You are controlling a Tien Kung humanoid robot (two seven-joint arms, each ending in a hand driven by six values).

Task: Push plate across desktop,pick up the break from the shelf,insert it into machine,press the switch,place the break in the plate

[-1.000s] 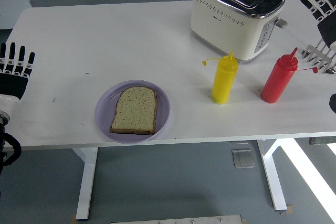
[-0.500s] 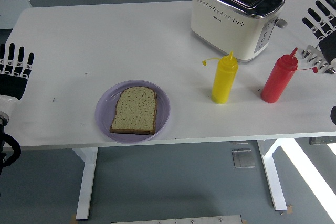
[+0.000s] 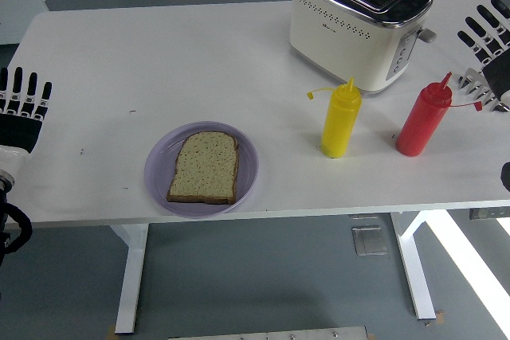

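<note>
A slice of bread (image 3: 205, 167) lies flat on a lilac plate (image 3: 155, 171) near the table's front edge, left of centre. The cream and chrome toaster (image 3: 357, 23) stands at the back right, both slots empty, its lever at the right end. A metal rack (image 3: 483, 88) shows at the right edge, partly hidden by my right hand (image 3: 488, 28), which hovers there with fingers spread and nothing in them. My left hand (image 3: 22, 95) hovers at the left edge, fingers straight, far from the plate.
A yellow squeeze bottle (image 3: 340, 119) and a red squeeze bottle (image 3: 424, 117) stand in front of the toaster, between it and the front edge. Bare white tabletop stretches across the left and back.
My right hand has drifted down and slightly right along the right edge. The bread, plate and left hand have not moved.
</note>
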